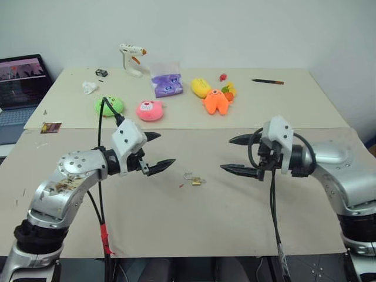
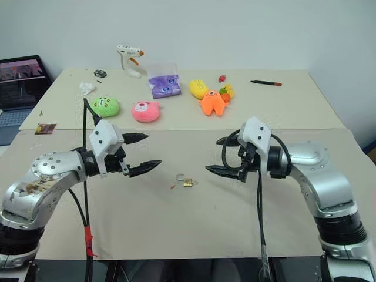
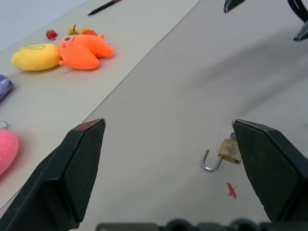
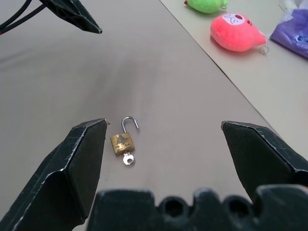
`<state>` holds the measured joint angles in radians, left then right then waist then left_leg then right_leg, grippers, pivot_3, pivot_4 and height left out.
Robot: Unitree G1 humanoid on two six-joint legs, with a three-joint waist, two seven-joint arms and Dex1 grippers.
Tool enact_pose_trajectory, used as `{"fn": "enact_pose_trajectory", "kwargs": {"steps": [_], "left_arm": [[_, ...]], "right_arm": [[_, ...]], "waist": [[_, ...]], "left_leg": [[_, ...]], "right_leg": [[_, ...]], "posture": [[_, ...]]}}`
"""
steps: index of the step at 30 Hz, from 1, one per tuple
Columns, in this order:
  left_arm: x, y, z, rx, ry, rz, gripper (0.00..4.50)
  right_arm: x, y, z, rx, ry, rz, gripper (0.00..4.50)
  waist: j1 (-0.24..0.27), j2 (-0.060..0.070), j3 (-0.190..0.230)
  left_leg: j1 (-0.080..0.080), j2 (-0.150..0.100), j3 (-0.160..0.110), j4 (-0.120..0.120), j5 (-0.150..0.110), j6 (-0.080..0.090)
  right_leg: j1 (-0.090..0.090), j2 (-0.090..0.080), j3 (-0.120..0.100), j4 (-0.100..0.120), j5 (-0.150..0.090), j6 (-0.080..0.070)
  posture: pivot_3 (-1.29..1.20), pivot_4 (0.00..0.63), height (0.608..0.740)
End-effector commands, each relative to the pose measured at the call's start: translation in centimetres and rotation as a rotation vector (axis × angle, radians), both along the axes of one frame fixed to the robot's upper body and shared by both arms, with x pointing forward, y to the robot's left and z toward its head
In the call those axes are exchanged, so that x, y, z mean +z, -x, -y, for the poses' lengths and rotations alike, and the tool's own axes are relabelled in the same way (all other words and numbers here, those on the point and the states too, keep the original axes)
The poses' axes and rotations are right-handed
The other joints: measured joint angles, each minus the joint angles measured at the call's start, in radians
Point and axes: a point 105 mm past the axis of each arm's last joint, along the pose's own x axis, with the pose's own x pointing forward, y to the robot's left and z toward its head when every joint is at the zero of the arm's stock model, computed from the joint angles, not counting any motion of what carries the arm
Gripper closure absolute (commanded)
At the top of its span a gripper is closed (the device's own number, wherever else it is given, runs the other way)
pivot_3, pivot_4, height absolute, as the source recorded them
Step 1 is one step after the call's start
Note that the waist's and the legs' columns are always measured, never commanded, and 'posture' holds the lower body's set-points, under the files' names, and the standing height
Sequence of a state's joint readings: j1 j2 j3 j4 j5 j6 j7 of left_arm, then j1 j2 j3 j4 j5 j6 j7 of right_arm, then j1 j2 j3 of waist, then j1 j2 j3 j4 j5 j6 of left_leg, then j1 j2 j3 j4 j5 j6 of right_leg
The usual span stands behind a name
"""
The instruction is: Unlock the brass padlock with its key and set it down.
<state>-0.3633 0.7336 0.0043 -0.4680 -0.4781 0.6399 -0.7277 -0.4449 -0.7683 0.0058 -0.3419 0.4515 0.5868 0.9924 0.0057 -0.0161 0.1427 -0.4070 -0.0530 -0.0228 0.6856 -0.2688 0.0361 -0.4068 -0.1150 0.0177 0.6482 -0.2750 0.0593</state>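
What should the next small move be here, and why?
Probably none beyond drawing both arms back: the brass padlock lies on the table with its shackle swung open and the key in it, and the left claw and right claw hang open, empty.

Laptop (image 1: 22,88): cut off at the frame's left edge.
Purple pouch (image 4: 294,30): cropped at the right wrist view's edge; a sliver in the left wrist view.
Pink toy (image 3: 7,149): half cut off in the left wrist view.
Key (image 4: 128,158): only the bow shows below the padlock (image 4: 122,143); blade hidden inside.
Red speck (image 3: 232,190): too small to identify.
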Motion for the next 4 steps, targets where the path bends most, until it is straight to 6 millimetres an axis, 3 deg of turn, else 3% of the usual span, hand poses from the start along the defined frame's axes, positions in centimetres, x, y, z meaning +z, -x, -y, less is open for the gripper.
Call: {"fn": "enact_pose_trajectory", "kwargs": {"steps": [1,4], "left_arm": [[1.33,0.15,0.27,0.018,0.029,0.058,0.00],[1.32,0.15,0.40,0.002,0.027,0.049,0.00]], "right_arm": [[1.30,-0.16,0.77,-0.040,-0.021,0.076,0.04],[1.36,-0.20,0.75,-0.044,-0.027,0.080,0.04]], "waist": [[0.001,0.000,0.000],[0.001,0.000,0.000]], "left_leg": [[0.000,0.000,0.000,0.000,0.000,0.000],[0.001,0.000,0.000,0.000,0.000,0.000]], "right_leg": [[0.000,0.000,0.000,0.000,0.000,0.000],[0.001,0.000,0.000,0.000,0.000,0.000]], "posture": [[0.00,0.150,0.740],[0.00,0.150,0.740]]}}
